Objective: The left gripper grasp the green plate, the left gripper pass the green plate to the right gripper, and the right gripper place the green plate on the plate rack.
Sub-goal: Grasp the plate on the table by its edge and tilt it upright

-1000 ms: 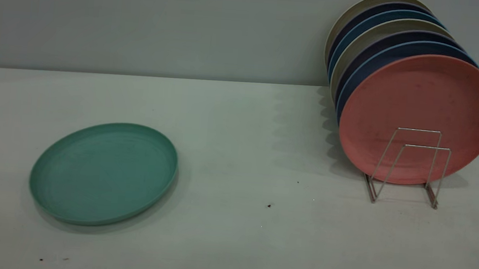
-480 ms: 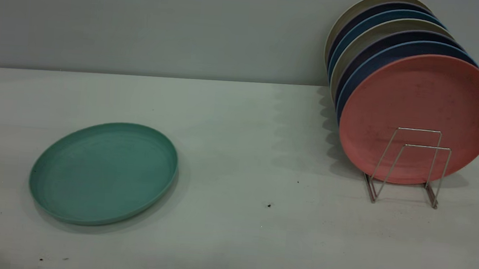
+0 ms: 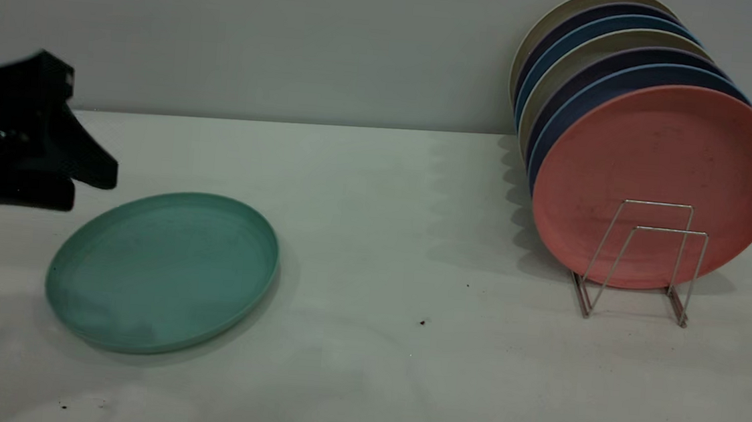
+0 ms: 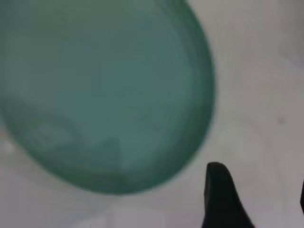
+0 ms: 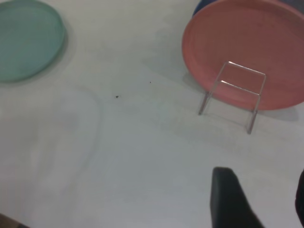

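the left gripper (image 3: pixel 92 189) hovered at ten o'clock of the green plate (image 3: pixel 162 271), jaws apart, holding nothing. the plate lay flat on the table, well apart from the plate rack (image 3: pixel 640 259). grasping had not begun; next it needed lowering onto the rim.

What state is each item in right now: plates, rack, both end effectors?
green plate: flat on the table, face up, untouched.
left end effector: open, in the air beside the green plate's far left rim, not touching it.
right end effector: open, above bare table, holding nothing.
plate rack: upright; front loops empty.
salmon-pink plate: on edge, frontmost in the rack.
other plates: on edge behind it.
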